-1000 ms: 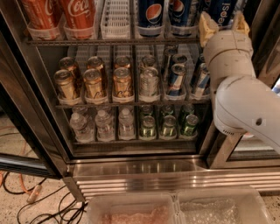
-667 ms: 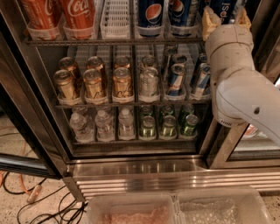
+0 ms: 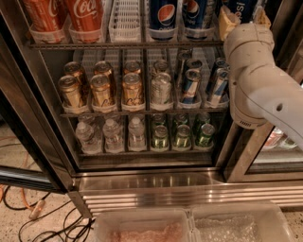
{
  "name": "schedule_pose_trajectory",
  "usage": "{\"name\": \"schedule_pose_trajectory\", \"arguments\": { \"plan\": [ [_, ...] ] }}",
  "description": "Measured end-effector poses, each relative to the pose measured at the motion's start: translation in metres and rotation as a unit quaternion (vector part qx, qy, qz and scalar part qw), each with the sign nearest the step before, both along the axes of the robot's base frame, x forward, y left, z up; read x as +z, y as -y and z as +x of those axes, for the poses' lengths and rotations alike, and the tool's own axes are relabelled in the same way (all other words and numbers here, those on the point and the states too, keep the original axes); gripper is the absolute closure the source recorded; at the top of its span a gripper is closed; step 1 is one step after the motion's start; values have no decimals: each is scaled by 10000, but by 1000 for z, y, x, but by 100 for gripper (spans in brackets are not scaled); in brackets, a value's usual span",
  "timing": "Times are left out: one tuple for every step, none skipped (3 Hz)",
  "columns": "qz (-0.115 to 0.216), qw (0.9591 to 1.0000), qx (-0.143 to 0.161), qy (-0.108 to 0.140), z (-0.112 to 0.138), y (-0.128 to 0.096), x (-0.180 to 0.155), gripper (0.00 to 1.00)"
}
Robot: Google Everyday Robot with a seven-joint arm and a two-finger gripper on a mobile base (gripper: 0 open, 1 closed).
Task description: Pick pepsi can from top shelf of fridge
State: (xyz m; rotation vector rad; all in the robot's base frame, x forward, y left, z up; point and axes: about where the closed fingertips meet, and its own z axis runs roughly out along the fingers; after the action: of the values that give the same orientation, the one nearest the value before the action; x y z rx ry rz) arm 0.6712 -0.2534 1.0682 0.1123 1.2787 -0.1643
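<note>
Gripper (image 3: 243, 16) is level with the top shelf (image 3: 123, 45), released, jaws apart before the pepsi can (image 3: 246, 7) just ahead; reach step, next needs forward advance, then closure

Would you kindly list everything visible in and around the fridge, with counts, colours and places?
Fridge: one, steel-framed, fills the view.
Top shelf: one, grey wire, at top.
Coca-Cola cans: two, red, top shelf left.
Lane tray: one, white, between the Coca-Cola and Pepsi cans.
Pepsi cans: three, dark blue, top shelf right.
Gold cans: six, middle shelf left.
Silver cans: two, middle shelf centre.
Slim cans: at least four, blue-and-silver, middle shelf right.
Water bottles: at least three, clear, bottom shelf left.
Green drinks: at least three, bottom shelf right.
Bins: two, clear, bottom edge.
Cables: black and orange, floor left.
Arm: one, white, right.
Gripper: one, tan fingers open, at the rightmost Pepsi can.
</note>
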Motion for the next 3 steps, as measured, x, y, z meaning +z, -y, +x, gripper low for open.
{"name": "schedule_pose_trajectory", "arguments": {
  "plan": [
    [6,10000,0,-6,0,1,0,40],
    [-3,10000,8,-2,0,1,1,59],
    [-20,10000,21,-2,0,1,1,82]
  ]
}}
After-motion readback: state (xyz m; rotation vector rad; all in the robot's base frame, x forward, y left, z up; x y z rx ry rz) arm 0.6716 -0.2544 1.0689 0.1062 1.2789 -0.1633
